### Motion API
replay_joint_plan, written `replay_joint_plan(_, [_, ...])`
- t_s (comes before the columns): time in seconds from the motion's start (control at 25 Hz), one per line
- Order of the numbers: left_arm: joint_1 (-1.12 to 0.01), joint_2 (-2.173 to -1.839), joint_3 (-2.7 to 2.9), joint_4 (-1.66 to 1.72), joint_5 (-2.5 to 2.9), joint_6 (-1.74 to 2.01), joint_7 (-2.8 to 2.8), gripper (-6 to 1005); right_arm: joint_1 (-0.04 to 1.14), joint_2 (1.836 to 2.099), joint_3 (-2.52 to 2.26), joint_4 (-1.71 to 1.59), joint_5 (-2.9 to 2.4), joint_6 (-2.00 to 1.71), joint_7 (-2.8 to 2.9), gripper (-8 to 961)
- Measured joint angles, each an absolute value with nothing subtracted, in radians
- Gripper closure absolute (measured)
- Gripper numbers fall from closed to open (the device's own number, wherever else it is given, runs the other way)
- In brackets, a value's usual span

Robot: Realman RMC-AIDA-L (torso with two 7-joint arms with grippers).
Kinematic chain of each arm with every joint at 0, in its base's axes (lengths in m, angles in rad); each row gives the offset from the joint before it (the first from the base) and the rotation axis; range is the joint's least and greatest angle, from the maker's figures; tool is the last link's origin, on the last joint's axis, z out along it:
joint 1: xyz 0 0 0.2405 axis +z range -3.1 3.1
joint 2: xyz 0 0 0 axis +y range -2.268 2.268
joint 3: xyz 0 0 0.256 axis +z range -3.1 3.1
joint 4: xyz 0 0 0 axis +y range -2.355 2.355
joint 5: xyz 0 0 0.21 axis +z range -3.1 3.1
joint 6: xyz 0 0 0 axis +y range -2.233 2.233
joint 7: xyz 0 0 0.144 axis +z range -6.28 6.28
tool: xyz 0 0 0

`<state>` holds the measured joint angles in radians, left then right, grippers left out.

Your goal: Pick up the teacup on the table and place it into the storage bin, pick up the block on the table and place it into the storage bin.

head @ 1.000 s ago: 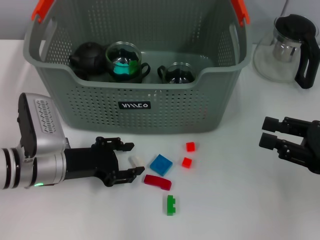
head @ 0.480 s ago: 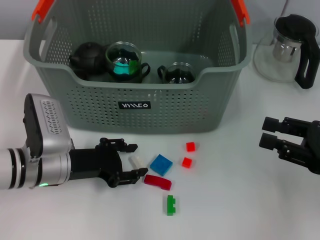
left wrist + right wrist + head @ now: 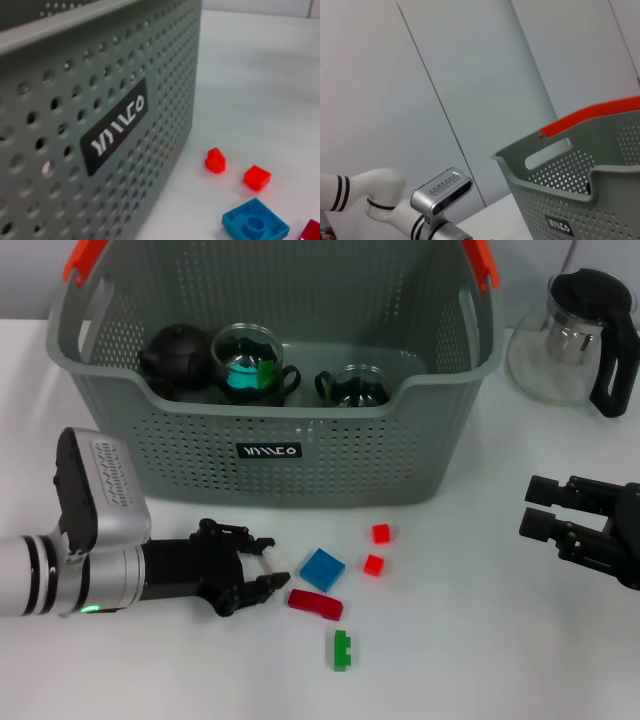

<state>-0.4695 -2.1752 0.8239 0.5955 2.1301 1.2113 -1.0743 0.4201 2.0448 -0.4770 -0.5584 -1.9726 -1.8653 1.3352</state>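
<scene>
The storage bin stands at the back centre; its perforated wall and label fill the left half of the left wrist view. Inside it sit two glass teacups and a black teapot; no teacup shows on the table. In front lie a white block, a blue block, two small red blocks, a dark red block and a green block. My left gripper lies low on the table, open, its fingers on either side of the white block. My right gripper hovers open at the right.
A glass teapot with a black lid and handle stands at the back right, beside the bin. The left wrist view shows the red blocks and the blue block close to the bin wall.
My left gripper has stayed low on the table, its fingers still flanking the white block, and they have narrowed a little. The right arm has not moved.
</scene>
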Motion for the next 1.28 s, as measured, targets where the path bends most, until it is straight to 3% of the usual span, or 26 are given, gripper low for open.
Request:
replay_joint_plan(0.24, [-0.469,-2.175,0.833,0.618,2.126,1.216,-1.115,580,0.419,2.045,-0.477,-0.558,-1.973,-1.865,1.342,423])
replay_joint_plan(0.52, [-0.458,-2.155,0.761,0.707,2.130,1.461,-1.196,592,0.419,2.041,-0.477,-0.558,-1.970,-1.865,1.346,423])
replay_joint_plan(0.68, [-0.474,-2.102,0.676,0.743,2.132,1.761,-1.276,592,0.419,2.039,-0.477,-0.558,-1.969,-1.865,1.349,423])
replay_joint_plan(0.88, [-0.546,-2.064,0.523,0.718,2.033,2.024,-1.342,591,0.424,2.039,-0.477,-0.558,-1.968,-1.865,1.349,424])
replay_joint_plan(1.12, [-0.603,-2.042,0.506,0.669,1.815,2.027,-1.418,591,0.421,2.039,-0.476,-0.561,-1.968,-1.865,1.349,424])
replay_joint_plan(1.28, [-0.683,-2.039,0.523,0.769,1.741,1.825,-1.586,591,0.422,2.040,-0.475,-0.565,-1.968,-1.866,1.348,424])
